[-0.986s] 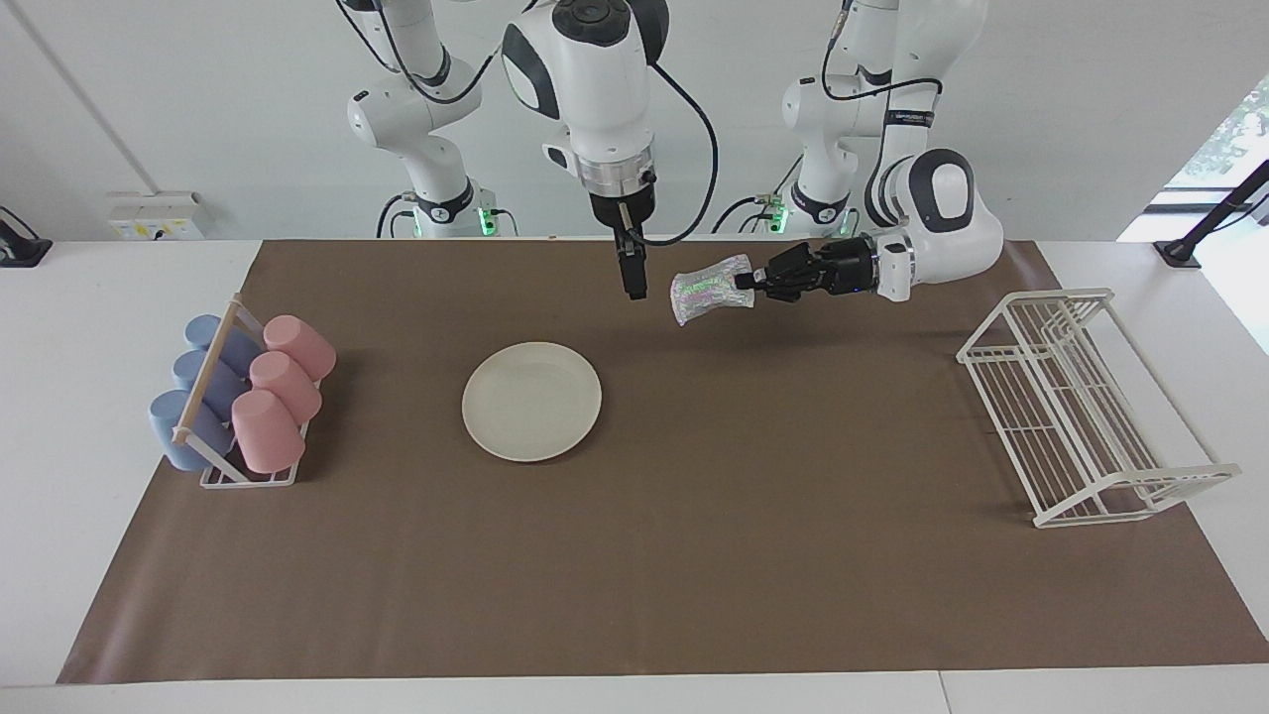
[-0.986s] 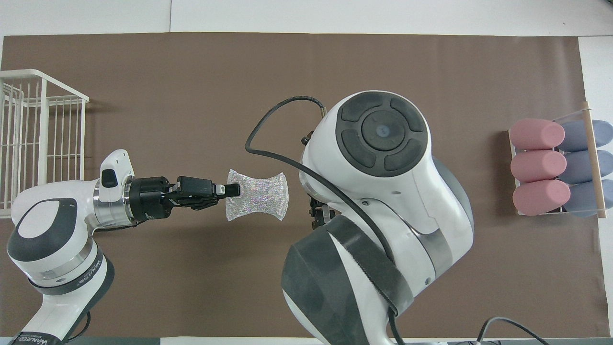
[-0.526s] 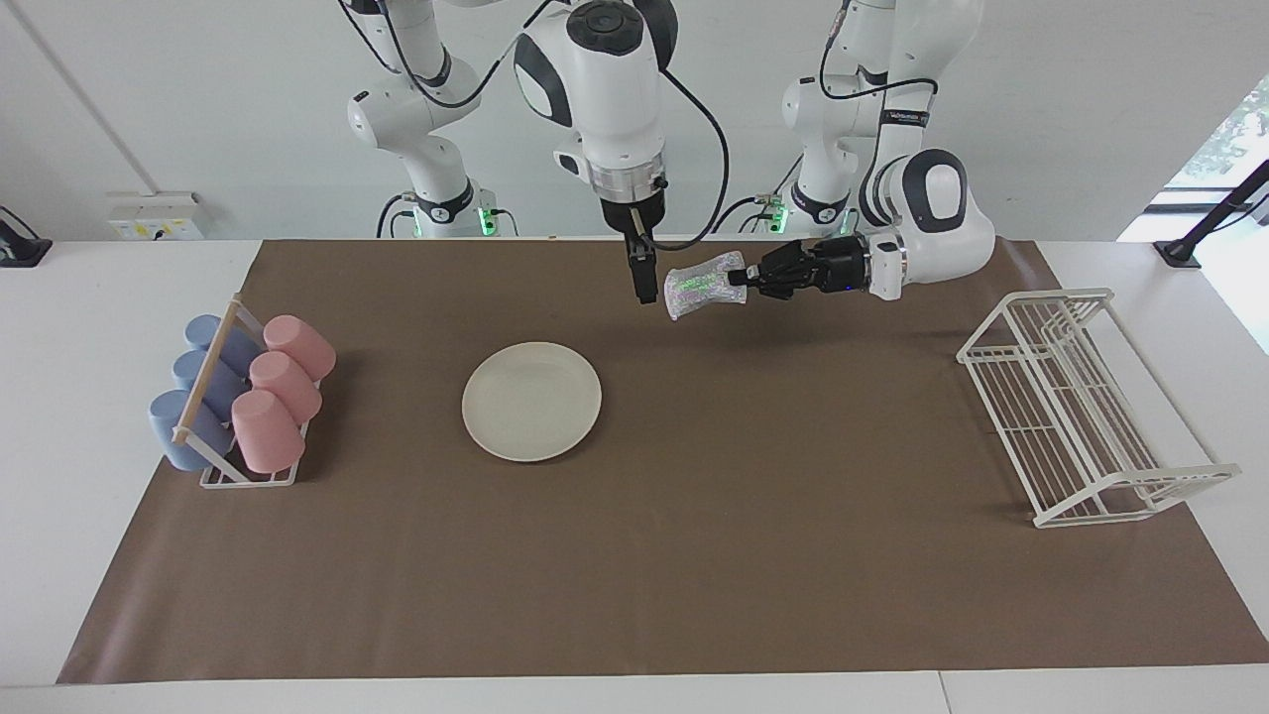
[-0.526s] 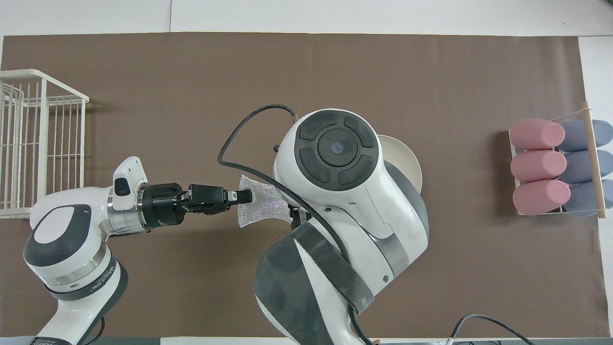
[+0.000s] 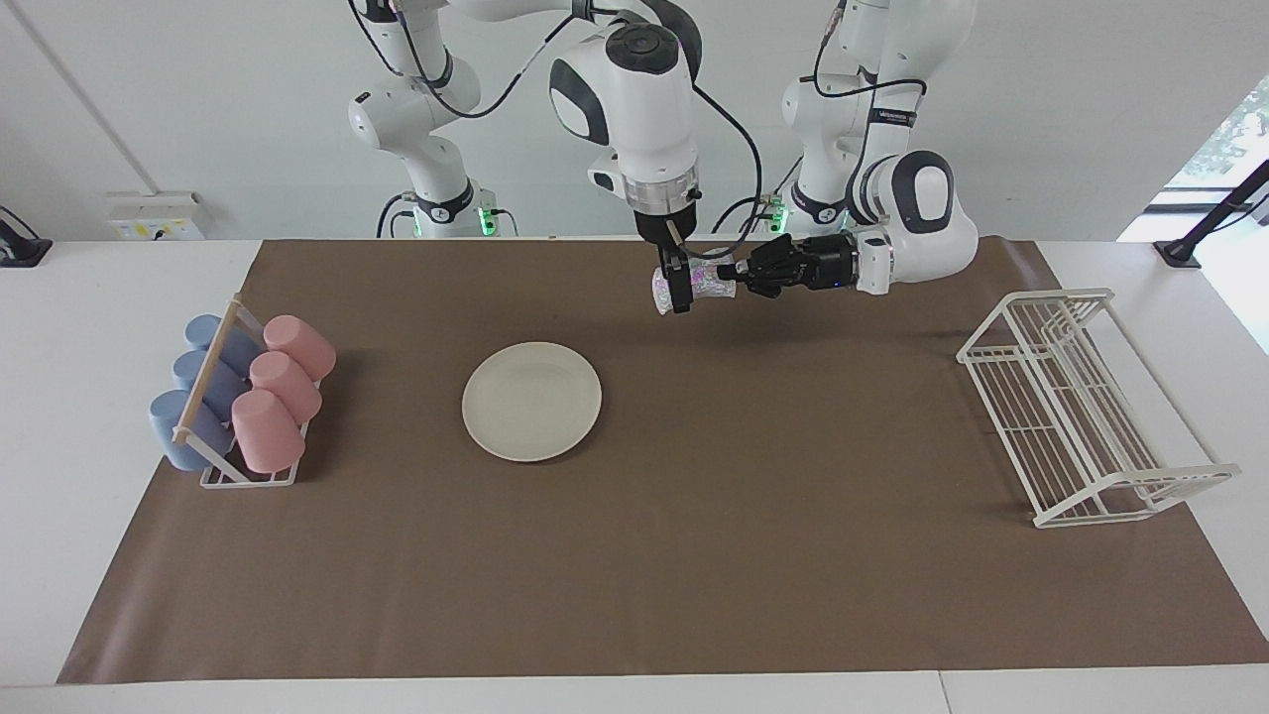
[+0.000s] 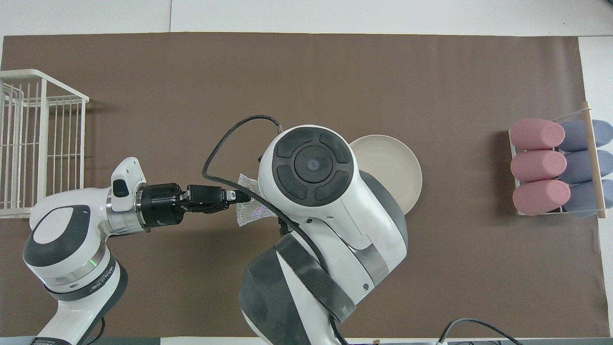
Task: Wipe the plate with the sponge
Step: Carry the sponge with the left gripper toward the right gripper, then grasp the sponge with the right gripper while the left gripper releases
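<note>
The cream plate (image 5: pixel 531 401) lies flat on the brown mat, toward the right arm's end; in the overhead view (image 6: pixel 392 165) the right arm covers part of it. My left gripper (image 5: pixel 736 281) reaches in level, shut on one end of the glittery sponge (image 5: pixel 706 283), held in the air above the mat, well off the plate. My right gripper (image 5: pixel 678 293) points straight down at the sponge's free end, with the sponge showing on both sides of it. In the overhead view the left gripper (image 6: pixel 242 197) and part of the sponge (image 6: pixel 249 213) show; the right gripper is hidden under its own arm.
A rack of pink and blue cups (image 5: pixel 243 397) stands at the right arm's end of the mat (image 5: pixel 694 555). A white wire rack (image 5: pixel 1081 407) stands at the left arm's end.
The right gripper has moved toward the left arm's end and come down onto the sponge's free end. The left gripper has hardly moved, still holding the sponge. The plate now shows overhead.
</note>
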Controlling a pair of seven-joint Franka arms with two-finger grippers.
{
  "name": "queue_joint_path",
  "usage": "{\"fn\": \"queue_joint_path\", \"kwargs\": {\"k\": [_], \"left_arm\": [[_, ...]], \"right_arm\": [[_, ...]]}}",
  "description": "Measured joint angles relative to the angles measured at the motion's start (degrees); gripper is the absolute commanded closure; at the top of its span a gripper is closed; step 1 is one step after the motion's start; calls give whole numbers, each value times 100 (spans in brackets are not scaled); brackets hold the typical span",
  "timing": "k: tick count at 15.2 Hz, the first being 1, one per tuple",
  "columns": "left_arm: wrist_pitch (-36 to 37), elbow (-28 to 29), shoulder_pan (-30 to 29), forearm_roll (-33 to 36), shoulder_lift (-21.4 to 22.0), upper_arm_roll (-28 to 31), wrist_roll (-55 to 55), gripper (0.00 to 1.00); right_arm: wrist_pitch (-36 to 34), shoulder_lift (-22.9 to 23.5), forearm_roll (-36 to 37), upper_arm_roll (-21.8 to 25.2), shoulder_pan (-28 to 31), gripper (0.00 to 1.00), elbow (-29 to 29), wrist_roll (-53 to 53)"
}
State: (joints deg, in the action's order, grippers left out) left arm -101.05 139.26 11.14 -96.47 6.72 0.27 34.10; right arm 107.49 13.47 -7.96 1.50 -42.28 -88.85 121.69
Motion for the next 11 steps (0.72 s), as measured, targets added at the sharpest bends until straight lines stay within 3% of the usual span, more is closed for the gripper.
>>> {"fn": "queue_joint_path", "kwargs": {"k": [3,5,6,9,11], "left_arm": [[0,0,-1,-2,0,5,6,100],[0,0,-1,-2,0,5,7,100],[0,0,-1,-3,0,5,7,100],[0,5,-1,-2,0,4,7,100],[4,17,0,-2,0,-4,8,100]], "right_arm": [[4,-25,-1,-4,-98,0,-88,113],[17,-39,-1,-1,-98,11,-130,157],[22,-41,-1,1,-97,25,-136,159],[49,-45,-1,5,-91,96,-140,160],[92,-46,-1,19,-82,100,-140,160]]}}
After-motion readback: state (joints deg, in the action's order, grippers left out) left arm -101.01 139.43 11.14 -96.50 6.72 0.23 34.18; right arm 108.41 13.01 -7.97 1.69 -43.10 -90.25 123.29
